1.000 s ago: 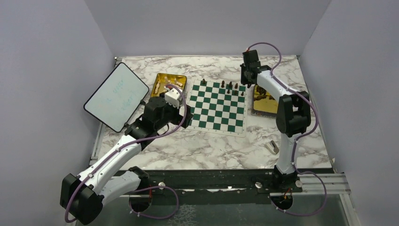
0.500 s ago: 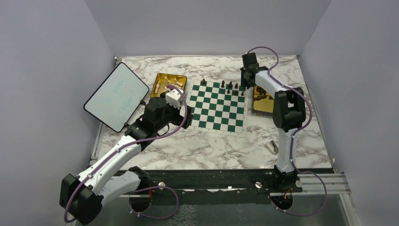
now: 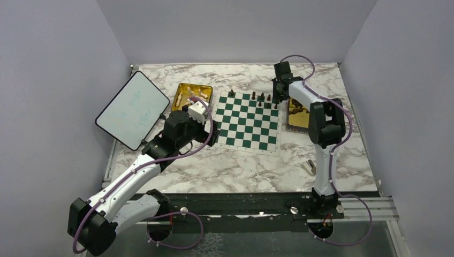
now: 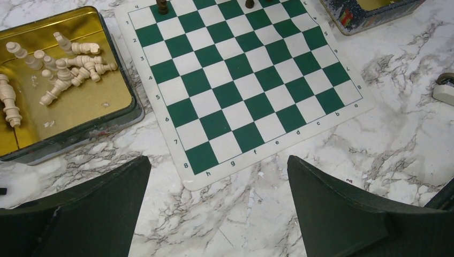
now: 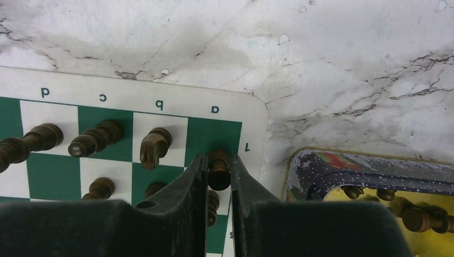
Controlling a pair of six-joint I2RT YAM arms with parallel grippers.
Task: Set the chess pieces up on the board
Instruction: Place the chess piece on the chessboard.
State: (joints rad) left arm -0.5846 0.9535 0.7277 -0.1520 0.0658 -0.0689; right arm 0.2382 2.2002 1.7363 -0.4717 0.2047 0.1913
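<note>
The board [image 3: 247, 120] lies mid-table, green and white. My right gripper [image 5: 218, 160] is at its far right corner [image 3: 277, 96], shut on a dark chess piece [image 5: 218, 170] above the green corner square by the "a" and "1" marks. Whether the piece rests on the square I cannot tell. Several dark pieces [image 5: 96, 140] stand along that edge. My left gripper [image 4: 217, 160] hangs open and empty over bare marble just off the board's [image 4: 235, 80] "h8" corner [image 3: 211, 131]. Cream pieces [image 4: 64, 64] lie in a gold tray [image 4: 107, 107].
A second tin tray [image 5: 348, 166] [image 3: 300, 115] with dark pieces [image 5: 417, 217] sits right of the board. The cream pieces' tray [image 3: 184, 88] is left of the board. A white tablet [image 3: 132, 110] lies at the far left. A small grey-beige block [image 3: 309, 167] is near the right arm.
The right arm has moved down, bringing its gripper and held dark piece closer over the board's corner. The left arm has not moved.
</note>
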